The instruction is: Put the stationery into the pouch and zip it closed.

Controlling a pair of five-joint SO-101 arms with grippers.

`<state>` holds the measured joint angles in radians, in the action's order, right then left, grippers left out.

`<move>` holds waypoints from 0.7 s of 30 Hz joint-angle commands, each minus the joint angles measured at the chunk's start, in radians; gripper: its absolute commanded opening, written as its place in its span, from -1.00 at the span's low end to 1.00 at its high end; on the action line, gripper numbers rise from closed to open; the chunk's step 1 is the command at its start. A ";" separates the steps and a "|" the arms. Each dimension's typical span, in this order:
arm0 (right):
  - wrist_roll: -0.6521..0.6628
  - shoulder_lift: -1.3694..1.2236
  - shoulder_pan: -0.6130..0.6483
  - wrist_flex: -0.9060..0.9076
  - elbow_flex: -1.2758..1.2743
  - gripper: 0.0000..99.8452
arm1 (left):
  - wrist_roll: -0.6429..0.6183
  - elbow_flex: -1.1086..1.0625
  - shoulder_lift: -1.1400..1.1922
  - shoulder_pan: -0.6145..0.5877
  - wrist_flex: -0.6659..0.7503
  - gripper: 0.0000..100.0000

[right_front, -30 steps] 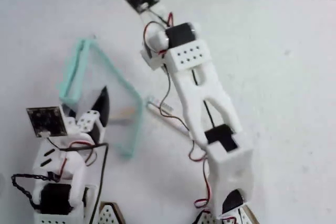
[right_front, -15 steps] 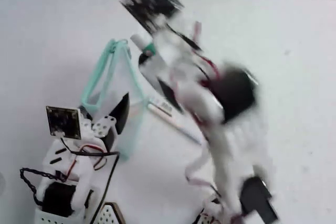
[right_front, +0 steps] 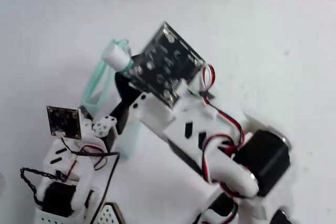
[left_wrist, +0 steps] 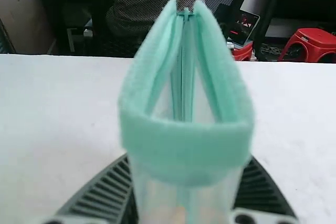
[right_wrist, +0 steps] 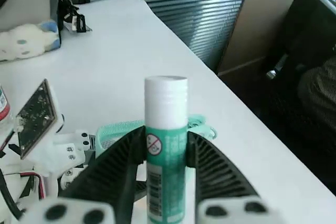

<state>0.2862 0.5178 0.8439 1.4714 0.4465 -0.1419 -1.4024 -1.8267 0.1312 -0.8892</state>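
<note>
Starting with the white table, spread wide on every side of the pouch. Next the right arm, slanting in from the right of the pouch in the high view, wrist board just beside the pouch's far end. Then the left arm, low at the pouch's near end. As for the pouch itself: stood on edge on the table, clear-walled, with a mint-green band looped across the near end and run back along both sides to meet at the far end. Now the left gripper: clamped on the pouch's near end, one ribbed black finger pressed to each clear wall. After that the right gripper: closed tight on a glue stick, fingers hard against the green label on both sides, white cap clear beyond the fingertips. Lastly the glue stick again, seen from above: cap overlapping the pouch's far end, touching it or just over it. Cannot tell which, nor whether inside or outside.
</note>
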 commanded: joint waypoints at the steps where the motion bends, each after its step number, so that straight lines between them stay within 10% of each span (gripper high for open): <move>1: -0.084 0.096 -0.004 -0.140 -0.112 -0.96 | -0.006 0.038 -0.001 0.012 -0.003 -0.57; 12: -0.129 0.360 0.012 -0.754 -0.721 -0.97 | 0.025 0.034 -0.001 0.119 -0.003 -0.57; 21: -0.133 0.214 0.045 -0.858 -0.769 -0.97 | 0.058 0.032 -0.001 0.136 -0.003 -0.57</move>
<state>0.1649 0.7679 0.8761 0.6460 -0.3115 -0.0928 -1.4024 -1.8267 0.2478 -0.8892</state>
